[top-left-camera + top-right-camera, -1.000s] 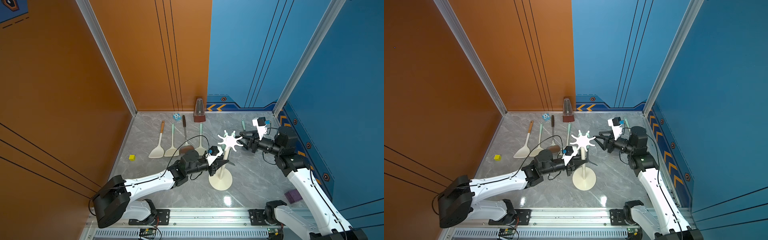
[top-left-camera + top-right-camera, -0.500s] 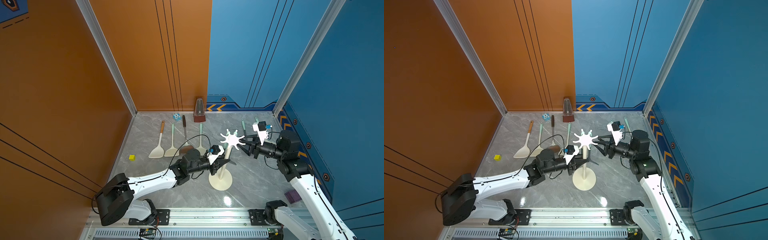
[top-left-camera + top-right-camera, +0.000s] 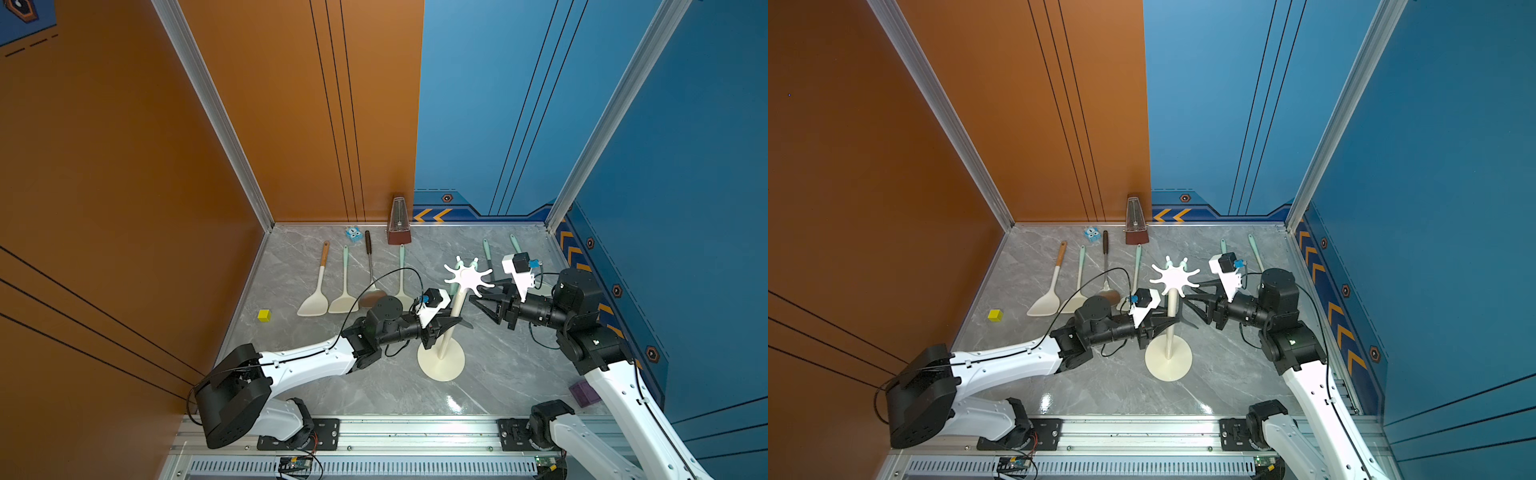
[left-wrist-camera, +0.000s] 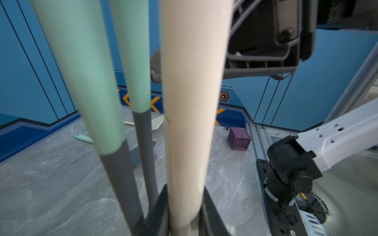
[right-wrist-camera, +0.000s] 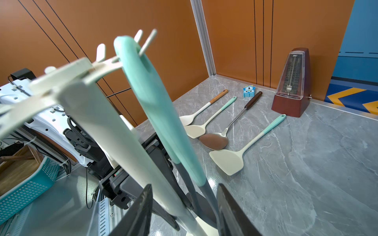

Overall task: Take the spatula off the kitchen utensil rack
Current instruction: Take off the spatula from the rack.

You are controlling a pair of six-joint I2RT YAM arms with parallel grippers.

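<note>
Jaws of the left gripper [image 3: 452, 323] are clamping the pole of the kitchen utensil rack [image 3: 467, 277], apparently steadying it, while the right gripper [image 5: 185, 187] is standing parted just short of the mint-handled spatula [image 5: 159, 102] hanging from a prong, gripping nothing.

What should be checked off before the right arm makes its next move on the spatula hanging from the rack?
1. Left gripper steadying the kitchen utensil rack: ok, shut on its pole.
2. Right gripper ready to grasp: ok, jaws open near the pole.
3. Mint-handled spatula free of its prong: not ok, its handle loop hangs there.
4. Only the spatula between the jaws: not ok, the jaws are still short of it; a second mint-handled utensil hangs close beside it.
</note>
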